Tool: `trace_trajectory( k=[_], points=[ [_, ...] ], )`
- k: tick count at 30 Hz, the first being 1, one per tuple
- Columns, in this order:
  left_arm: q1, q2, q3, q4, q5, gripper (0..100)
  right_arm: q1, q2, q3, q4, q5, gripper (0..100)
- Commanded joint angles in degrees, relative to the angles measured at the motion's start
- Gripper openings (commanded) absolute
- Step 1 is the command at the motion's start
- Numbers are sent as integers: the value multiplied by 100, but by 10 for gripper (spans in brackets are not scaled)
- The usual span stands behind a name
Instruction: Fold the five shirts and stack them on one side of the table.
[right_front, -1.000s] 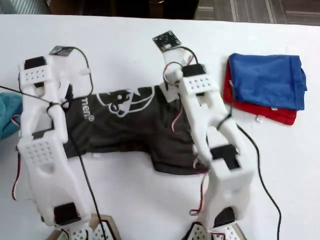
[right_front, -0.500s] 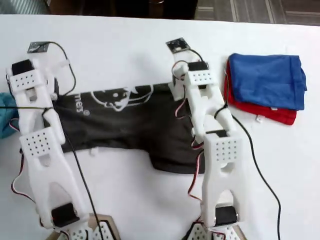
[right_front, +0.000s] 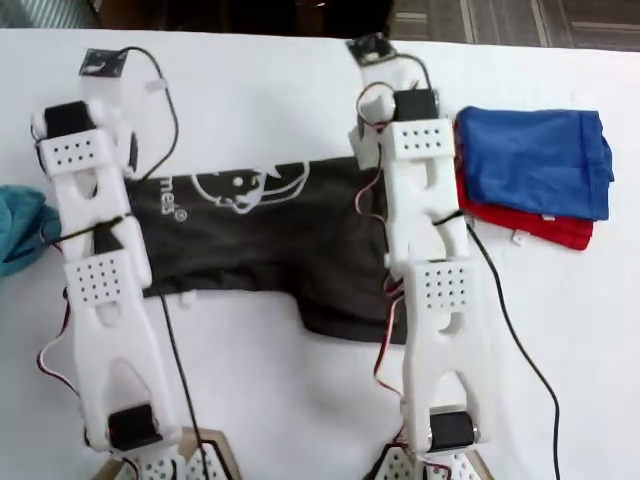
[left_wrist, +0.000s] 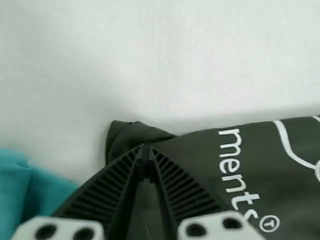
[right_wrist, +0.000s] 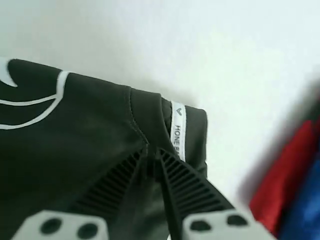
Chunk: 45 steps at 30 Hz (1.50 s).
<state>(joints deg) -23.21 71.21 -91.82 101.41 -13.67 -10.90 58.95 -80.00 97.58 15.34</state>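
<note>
While the black shirt (right_front: 260, 240) lies spread flat across the middle of the high view on the white table (right_front: 250, 70), its two upper corners are held by the arms. The left arm (right_front: 100, 290) is stretched up the left side of the frame and the right arm (right_front: 435, 290) up the frame just right of centre, with the shirt drawn out as a wide band between them. A lower flap of the shirt is seen reaching toward the lower centre, partly under the right arm. A white print (right_front: 245, 185) is shown on the upper left part of the shirt. In the left wrist view the left gripper (left_wrist: 143, 155) is seen with its fingers pressed together on a bunched corner of the black shirt, and a teal shirt (left_wrist: 25, 175) is seen close beside that corner. In the right wrist view the right gripper (right_wrist: 152, 155) is likewise clamped on the shirt's edge, just beside a white label (right_wrist: 178, 130). At the upper right of the high view a folded blue shirt (right_front: 535, 160) is stacked on a folded red shirt (right_front: 520, 228), whose edge is left showing along the lower and left sides. The teal shirt is cut off by the left edge at mid-height.
</note>
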Motion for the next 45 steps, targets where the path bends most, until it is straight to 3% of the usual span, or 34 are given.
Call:
trace_trajectory(
  k=[1, 5, 10, 16, 20, 26, 31, 45],
  points=[
    [-158, -404, 57, 123, -255, 25, -92, -92, -941, 391, -35, 20],
    [-378, -1600, 1552, 132, -369, 25, -101, -330, -941, 400, -44, 20],
    [-325, -3868, 4848, 9, -976, 26, -611, -1516, 316, 400, -70, 20],
    [-281, -5547, 8919, -2022, -1204, 26, -1938, -2598, 3165, 259, -70, 20],
    [-255, -5925, 10431, -2998, -1204, 26, -2369, -2598, 4431, -347, -79, 21],
    [-264, -5925, 11178, -3314, -1468, 26, -2378, -2607, 5618, -1130, -79, 21],
    [-334, -5925, 11319, -3218, -1574, 26, -2396, -2835, 6365, -1200, -70, 21],
    [-369, -6207, 10923, -2453, -1881, 26, -2079, -5780, 9345, -2237, -35, 22]
  ],
)
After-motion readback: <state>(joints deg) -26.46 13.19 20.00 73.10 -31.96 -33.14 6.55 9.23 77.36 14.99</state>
